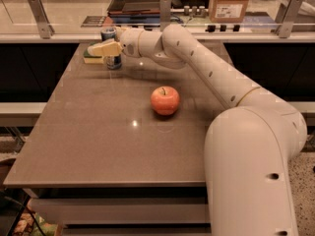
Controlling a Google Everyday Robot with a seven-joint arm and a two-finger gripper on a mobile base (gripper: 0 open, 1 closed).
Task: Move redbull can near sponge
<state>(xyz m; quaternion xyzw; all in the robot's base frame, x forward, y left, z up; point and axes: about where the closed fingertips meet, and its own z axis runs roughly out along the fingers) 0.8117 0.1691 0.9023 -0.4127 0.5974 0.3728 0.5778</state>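
The redbull can (114, 62) stands upright at the far left of the table, blue and silver, its top showing above the gripper. My gripper (104, 48) reaches in from the right and is open around the can at its middle, with one cream finger (101, 48) crossing in front of it. The sponge (90, 59), dark green over yellow, lies right beside the can on its left, partly hidden behind the finger. The can's base looks to be resting on the table.
A red apple (165, 100) sits mid-table, to the right of and nearer than the can. The brown table (98, 146) ends at a glass rail with metal posts (39, 16) behind the can. My arm (216, 73) spans the right side.
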